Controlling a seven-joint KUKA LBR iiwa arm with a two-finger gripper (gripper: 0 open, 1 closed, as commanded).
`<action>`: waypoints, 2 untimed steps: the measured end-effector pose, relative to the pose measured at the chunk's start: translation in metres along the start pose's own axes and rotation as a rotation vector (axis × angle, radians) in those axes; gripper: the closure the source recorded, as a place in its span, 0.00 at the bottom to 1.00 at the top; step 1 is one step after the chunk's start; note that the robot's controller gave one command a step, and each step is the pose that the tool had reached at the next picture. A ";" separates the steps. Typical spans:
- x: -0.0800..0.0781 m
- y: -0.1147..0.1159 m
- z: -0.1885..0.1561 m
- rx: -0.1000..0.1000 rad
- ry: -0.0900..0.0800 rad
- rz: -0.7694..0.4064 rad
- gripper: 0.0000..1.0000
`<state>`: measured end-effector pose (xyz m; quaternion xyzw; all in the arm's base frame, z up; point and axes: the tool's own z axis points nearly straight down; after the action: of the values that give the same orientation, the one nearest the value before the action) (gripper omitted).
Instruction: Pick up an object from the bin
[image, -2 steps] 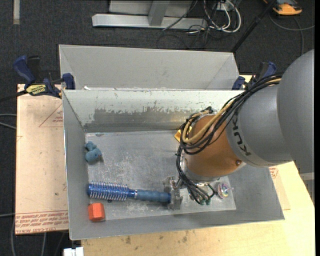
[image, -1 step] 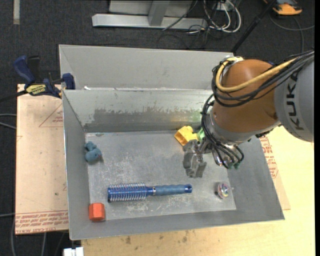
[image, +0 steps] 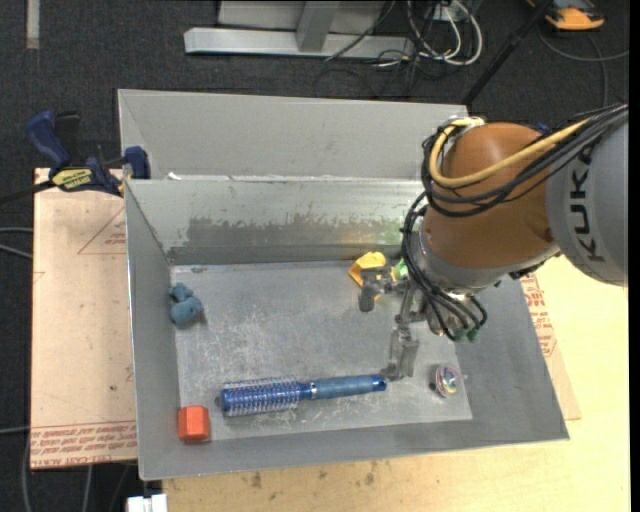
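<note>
- Camera view: gripper (image: 388, 325) at the right of the bin (image: 300, 215); fingers (image: 403, 352) spread, nothing between them, lower tip just beside the brush handle's end.
- Brush (image: 300, 392): blue, lying along the front floor. Probably light and stiff, with a slippery handle; best gripped across mid-handle.

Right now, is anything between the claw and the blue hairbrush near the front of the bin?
Nothing visible does. The claw hangs just beside the handle end of the blue hairbrush, with bare bin floor around it. The small round thing lies off to one side, the yellow thing near the back wall.
</note>
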<state>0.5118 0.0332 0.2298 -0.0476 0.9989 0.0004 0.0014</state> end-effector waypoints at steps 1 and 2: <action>0.009 0.004 0.152 -0.001 0.010 -0.156 0.00; 0.007 0.004 0.148 -0.001 0.004 -0.155 1.00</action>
<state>0.5050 0.0363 0.0820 -0.1249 0.9922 0.0006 -0.0004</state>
